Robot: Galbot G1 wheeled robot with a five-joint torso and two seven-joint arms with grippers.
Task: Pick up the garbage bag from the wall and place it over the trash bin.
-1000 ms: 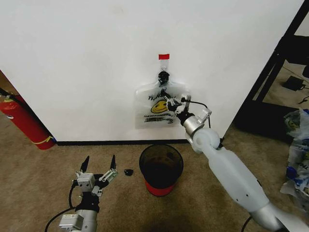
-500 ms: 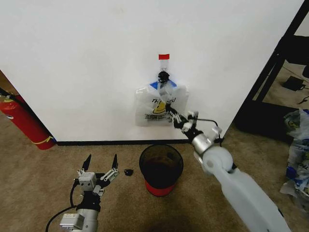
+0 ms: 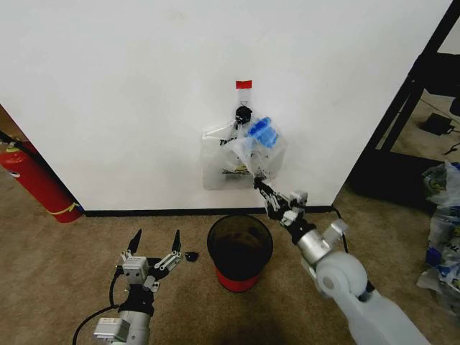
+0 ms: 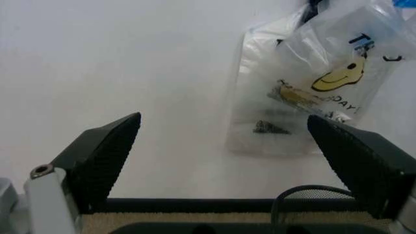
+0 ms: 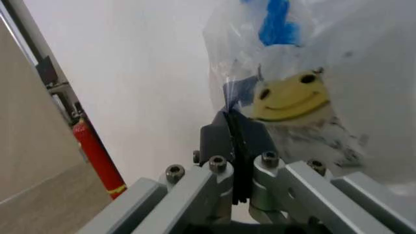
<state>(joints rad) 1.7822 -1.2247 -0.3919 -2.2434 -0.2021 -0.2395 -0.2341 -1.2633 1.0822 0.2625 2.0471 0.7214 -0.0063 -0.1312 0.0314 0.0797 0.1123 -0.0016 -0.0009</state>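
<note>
The garbage bag (image 3: 254, 146), crumpled translucent white with a yellow smiley and blue marks, is drawn out from the white wall (image 3: 129, 86) below the black hook (image 3: 243, 113) and red tape (image 3: 244, 84). My right gripper (image 3: 257, 179) is shut on its lower part, above the dark trash bin (image 3: 240, 250) with a red bottom band. In the right wrist view the fingers (image 5: 235, 127) pinch the plastic of the bag (image 5: 305, 92). My left gripper (image 3: 155, 243) stands open low over the carpet, left of the bin; it faces the bag (image 4: 344, 68) from a distance (image 4: 223, 119).
Flat smooth bags (image 3: 217, 158) stay against the wall behind the pulled one. A red fire extinguisher (image 3: 34, 180) leans at the far left. A small black object (image 3: 191, 255) lies on the carpet beside the bin. A black shelf frame (image 3: 413, 93) and clutter (image 3: 442, 215) stand at the right.
My right gripper has moved down and back from the wall with the bag in it. The bag has crumpled and bulged outward, and its blue marks now show. The left arm has barely shifted.
</note>
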